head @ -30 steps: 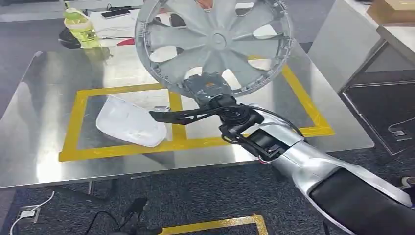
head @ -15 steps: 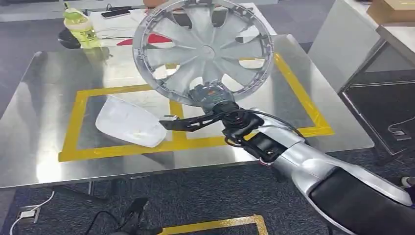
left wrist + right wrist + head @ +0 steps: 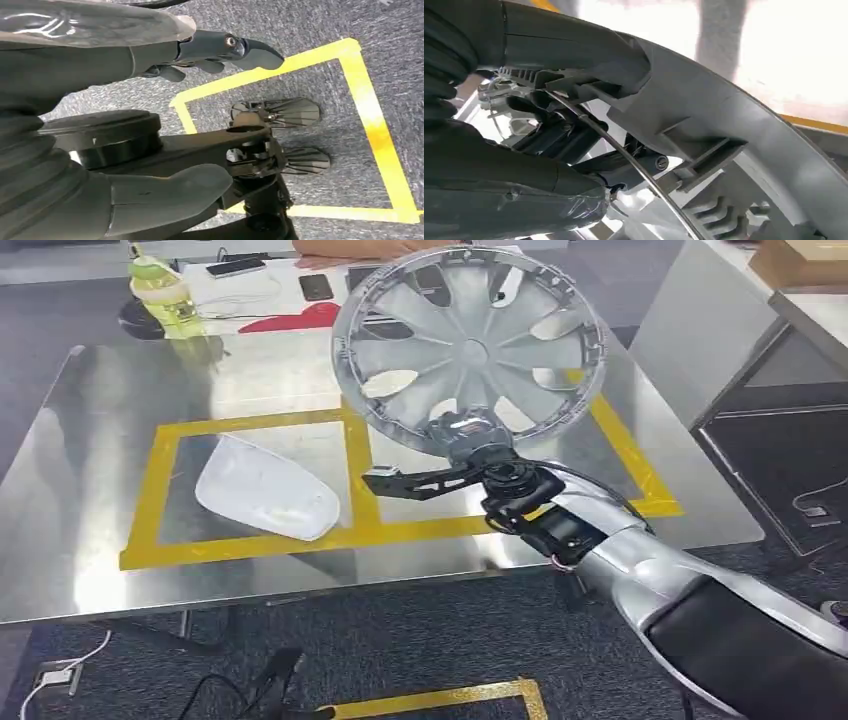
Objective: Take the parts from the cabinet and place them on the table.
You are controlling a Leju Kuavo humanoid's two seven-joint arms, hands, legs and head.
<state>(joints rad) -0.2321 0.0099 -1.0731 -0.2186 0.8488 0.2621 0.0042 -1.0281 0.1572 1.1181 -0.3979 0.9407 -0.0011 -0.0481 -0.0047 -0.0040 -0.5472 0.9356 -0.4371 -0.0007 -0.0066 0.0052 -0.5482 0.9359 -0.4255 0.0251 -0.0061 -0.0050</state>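
Hubcap held above the tabletop
Right hand gripped the silver, spoked hubcap at its 6 o'clock rim; left hand was empty, fingers apart.

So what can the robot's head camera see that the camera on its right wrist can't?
Only the head view shows the whole silver wheel cover held up over the shiny metal table, the white curved part lying inside the yellow tape, and the green bottle at the far edge.

Only the right wrist view gets close enough to show the thin wire ring and plastic clips behind the cover's rim.

Both show the right robot hand gripping that rim.
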